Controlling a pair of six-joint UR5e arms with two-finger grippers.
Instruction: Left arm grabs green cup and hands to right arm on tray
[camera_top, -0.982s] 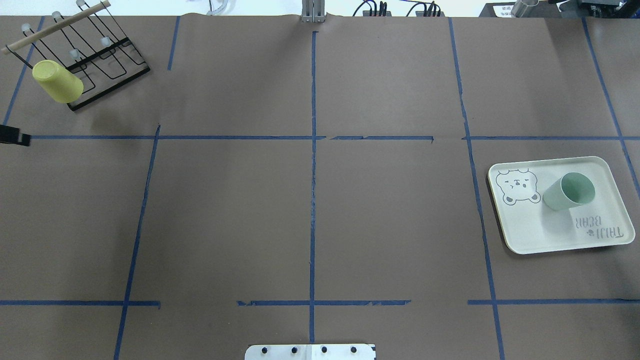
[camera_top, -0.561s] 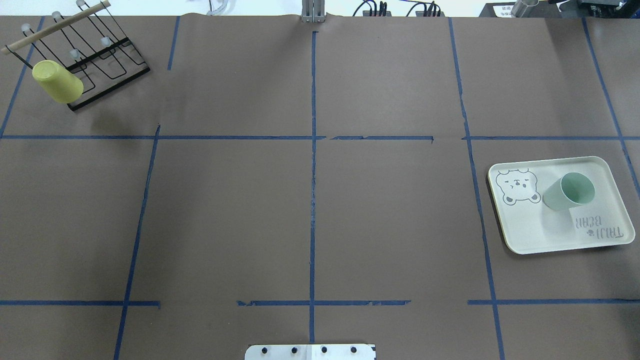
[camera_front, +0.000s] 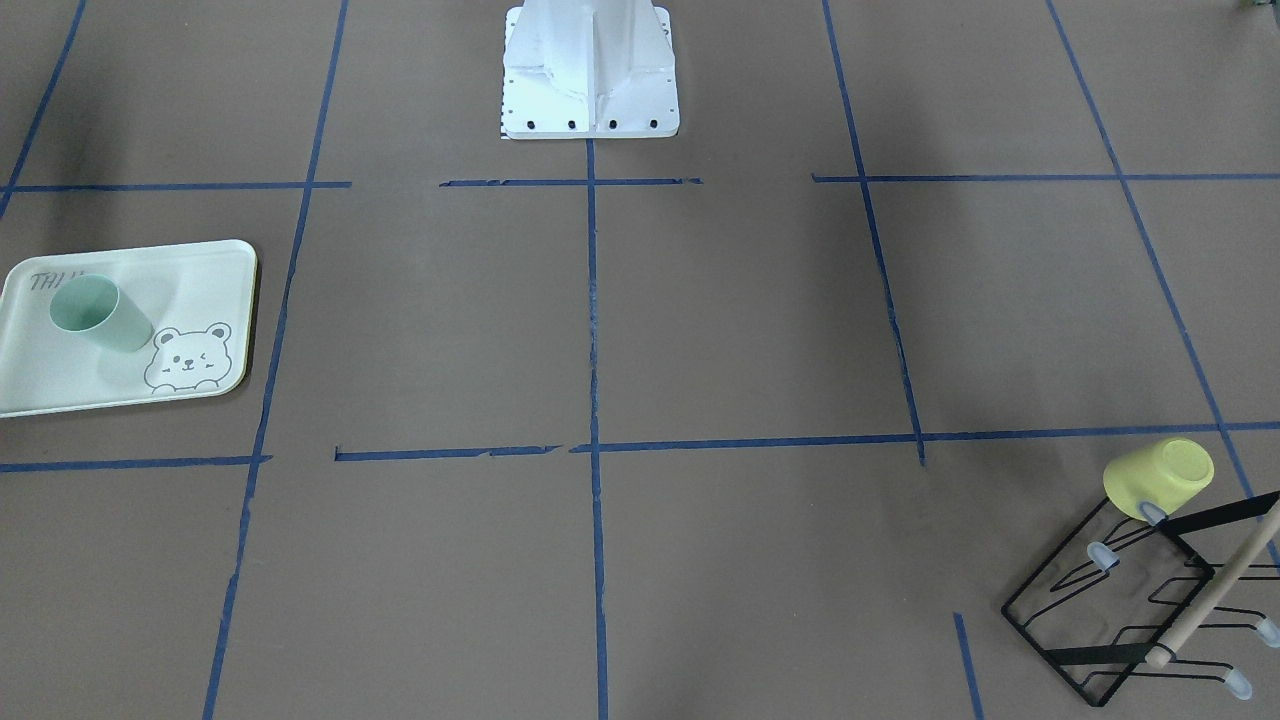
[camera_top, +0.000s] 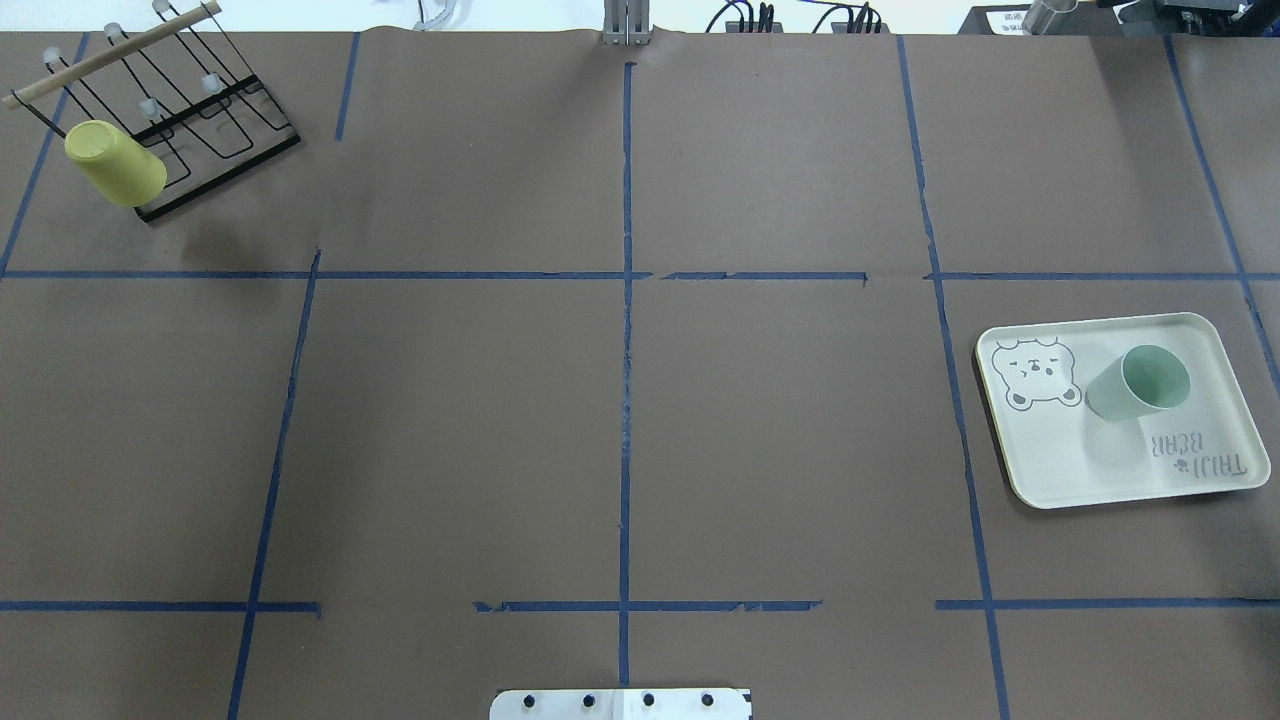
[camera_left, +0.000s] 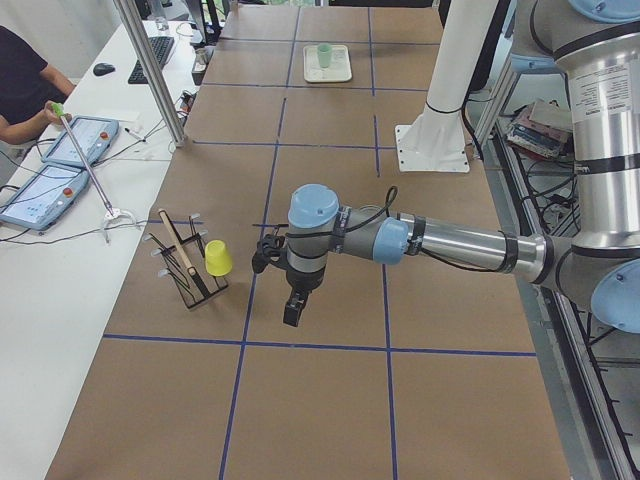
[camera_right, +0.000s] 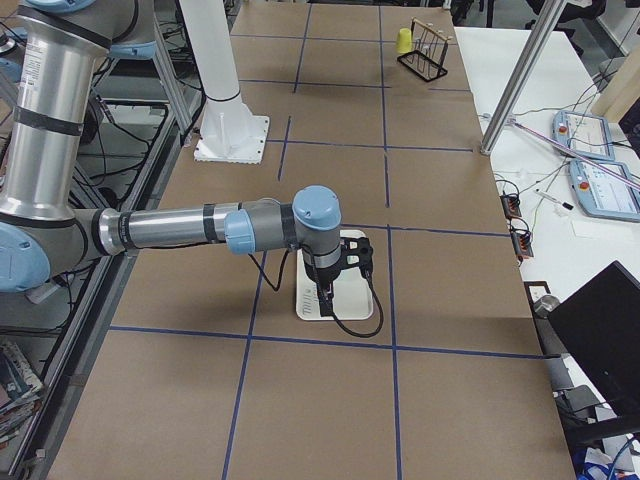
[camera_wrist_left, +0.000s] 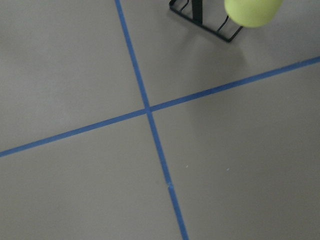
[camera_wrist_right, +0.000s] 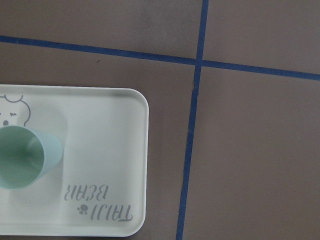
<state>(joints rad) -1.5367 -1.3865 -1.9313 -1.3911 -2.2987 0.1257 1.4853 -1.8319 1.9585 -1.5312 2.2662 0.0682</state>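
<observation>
Overhead exterior: green cup (camera_top: 1138, 383) stands mouth-up on tray (camera_top: 1100, 470) at right, so placement looks done; left arm (camera_left: 450, 245) and right arm (camera_right: 170, 228) jaws: can't tell.

- Looking down on the brown desk (camera_wrist_left: 75, 65), flat and plain across most of the view.
- Two blue tape lines (camera_wrist_left: 148, 109) cross just left of centre, both running at a slant.
- Top right, a yellow cup (camera_wrist_left: 252, 10), blurred and cut off by the top edge.
- Beside it, a black wire rack (camera_wrist_left: 198, 11); the cup seems to touch it, hard to call.
</observation>
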